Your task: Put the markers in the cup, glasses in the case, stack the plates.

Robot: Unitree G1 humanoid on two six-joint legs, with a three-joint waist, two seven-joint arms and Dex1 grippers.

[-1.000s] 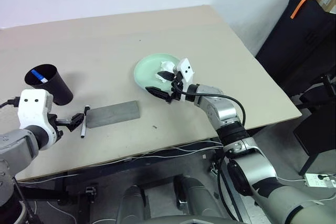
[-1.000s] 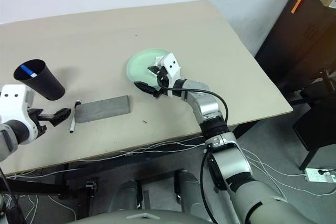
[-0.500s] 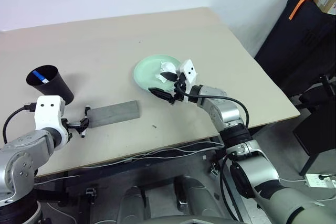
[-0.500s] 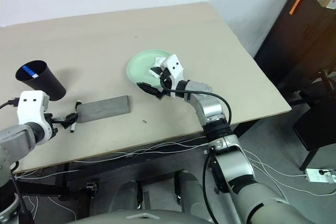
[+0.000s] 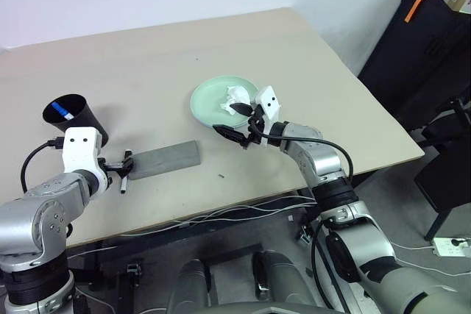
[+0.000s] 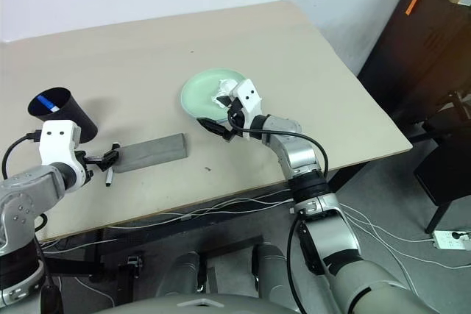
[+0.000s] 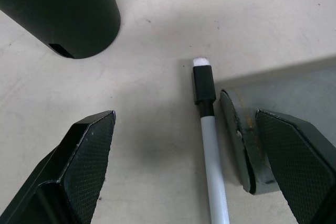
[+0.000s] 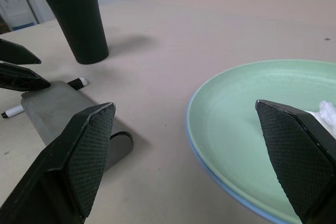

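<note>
Black-capped marker [image 7: 208, 129] between my wide-open left gripper's [image 7: 189, 171] fingers, case [image 7: 294, 103] beside, right gripper [image 5: 237, 124] open, empty, over plates [image 5: 213, 101]

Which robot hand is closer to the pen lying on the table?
The left. The left gripper hovers right over the black-capped marker, open jaws either side of it. The right gripper is far across the table, by the green plate.

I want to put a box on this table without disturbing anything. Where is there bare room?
The far half of the table behind the black cup and green plate is bare, as is the right end past the plate. It is crowded between the cup, the black-capped marker and the grey case, where the left gripper sits.
</note>
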